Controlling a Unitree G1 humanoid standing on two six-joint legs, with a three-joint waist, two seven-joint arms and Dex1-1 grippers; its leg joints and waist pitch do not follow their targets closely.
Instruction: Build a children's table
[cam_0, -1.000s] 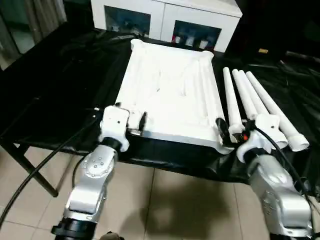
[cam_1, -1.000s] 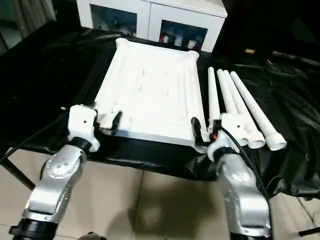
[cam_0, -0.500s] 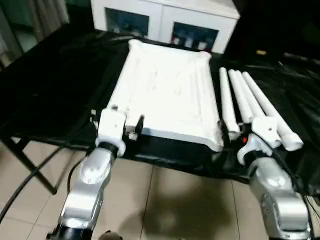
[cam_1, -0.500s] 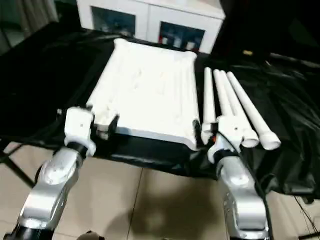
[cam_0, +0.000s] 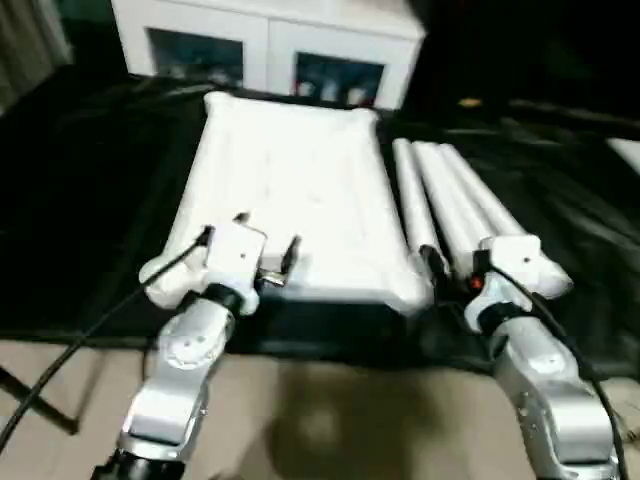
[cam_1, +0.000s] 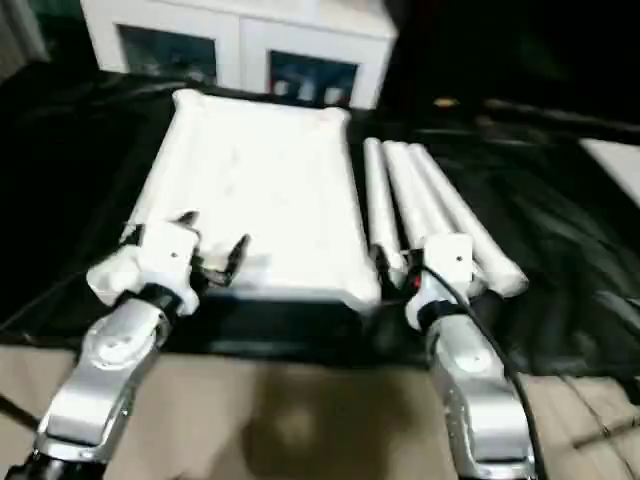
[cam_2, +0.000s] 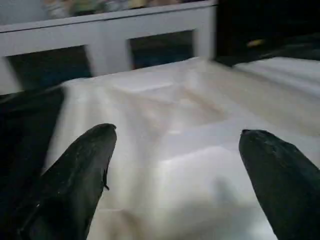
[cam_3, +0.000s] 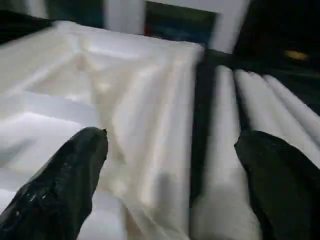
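The children's table top (cam_0: 290, 180) lies ribbed side up on the black cloth, with its white legs (cam_0: 450, 200) side by side along its right edge. My left gripper (cam_0: 250, 242) is open at the top's near left corner, and in the left wrist view its fingers (cam_2: 80, 170) straddle the white edge. My right gripper (cam_0: 455, 265) is open at the near right corner, and in the right wrist view (cam_3: 172, 137) it spans the gap between the top and the closest leg. Neither gripper holds anything.
The work table's black cloth (cam_0: 80, 200) spreads wide to the left and right of the parts. A white cabinet with glass doors (cam_0: 260, 40) stands behind the table. Tiled floor (cam_0: 330, 420) shows below the near table edge.
The whole picture has shifted and drawn closer, so the camera moved. Both grippers stay open at the top's near corners; the top and legs lie as before.
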